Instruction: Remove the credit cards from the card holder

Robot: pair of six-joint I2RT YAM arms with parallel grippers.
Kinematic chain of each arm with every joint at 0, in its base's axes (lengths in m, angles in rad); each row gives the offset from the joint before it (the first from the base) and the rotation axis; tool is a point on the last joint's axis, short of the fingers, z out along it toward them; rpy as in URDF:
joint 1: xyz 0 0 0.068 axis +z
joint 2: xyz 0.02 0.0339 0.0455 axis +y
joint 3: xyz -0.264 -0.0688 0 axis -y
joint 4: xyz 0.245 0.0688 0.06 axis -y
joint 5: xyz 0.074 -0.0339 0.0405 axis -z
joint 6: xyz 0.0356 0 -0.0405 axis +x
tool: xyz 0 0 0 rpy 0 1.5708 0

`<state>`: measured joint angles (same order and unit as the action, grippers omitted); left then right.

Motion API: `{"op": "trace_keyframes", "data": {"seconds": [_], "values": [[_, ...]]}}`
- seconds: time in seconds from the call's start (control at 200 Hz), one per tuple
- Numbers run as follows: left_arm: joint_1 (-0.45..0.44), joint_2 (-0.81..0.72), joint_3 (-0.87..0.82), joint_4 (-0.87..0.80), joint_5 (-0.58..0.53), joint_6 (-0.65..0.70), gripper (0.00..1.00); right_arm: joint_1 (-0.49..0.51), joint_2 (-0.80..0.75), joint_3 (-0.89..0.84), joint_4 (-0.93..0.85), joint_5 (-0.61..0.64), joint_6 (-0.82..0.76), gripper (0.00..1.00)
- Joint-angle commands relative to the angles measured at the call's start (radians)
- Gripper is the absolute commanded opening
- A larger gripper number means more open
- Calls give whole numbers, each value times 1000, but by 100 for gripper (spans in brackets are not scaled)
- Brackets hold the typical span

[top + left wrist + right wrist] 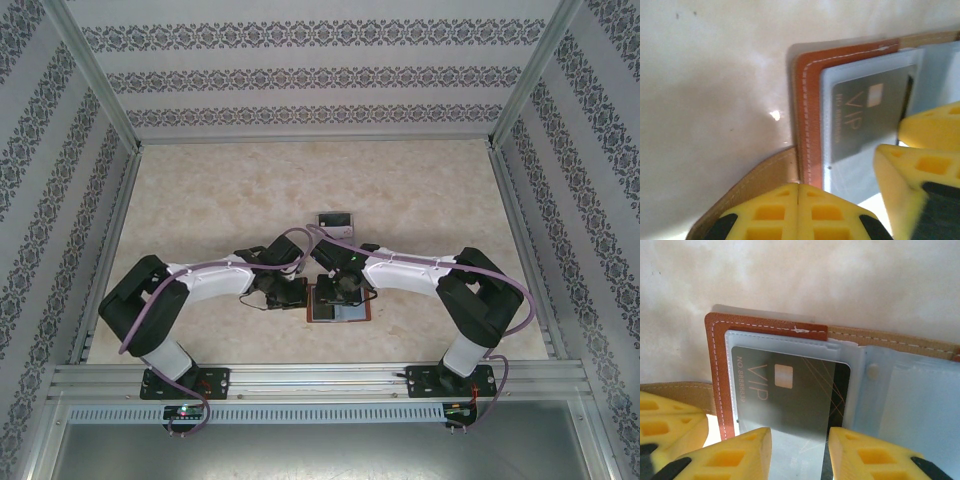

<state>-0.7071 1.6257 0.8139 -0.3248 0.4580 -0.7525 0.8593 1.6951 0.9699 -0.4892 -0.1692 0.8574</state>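
a: item one, the card holder?
b: card holder [719, 365]: reddish-brown leather, white stitching, rounded corner. it lies open and flat on the pale marbled table [220, 200], at the near edge between the arms. a tan strap [755, 185] runs off its side.
a: cards?
b: one dark card [790, 390]: thin, glossy, rounded corners, "vip" lettering, pale chip square. it sits inside a frosted plastic sleeve [785, 342] of the holder.
a: pincers?
b: left gripper [798, 212]: yellow ribbed fingers pressed together over the strap. right gripper [800, 455]: fingers apart, the card's near edge between them.

one brown card holder [716, 365], one dark vip card [790, 395], one left pincer [798, 212], one right pincer [800, 452]
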Motion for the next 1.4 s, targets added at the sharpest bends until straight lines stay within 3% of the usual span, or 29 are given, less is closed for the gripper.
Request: {"op": "trace_keyframes", "data": {"seconds": [0.0,0.774,1.394], "values": [[-9,28,-8,5,-32,3,1,-3,-11,6,-55,40,-14,38],[2,-59,21,-74,-112,20,1,8,-16,33,-130,93,-34,40],[-23,6,94,-10,-7,5,1,-34,-133,-55,-28,21,-3,39]]}}
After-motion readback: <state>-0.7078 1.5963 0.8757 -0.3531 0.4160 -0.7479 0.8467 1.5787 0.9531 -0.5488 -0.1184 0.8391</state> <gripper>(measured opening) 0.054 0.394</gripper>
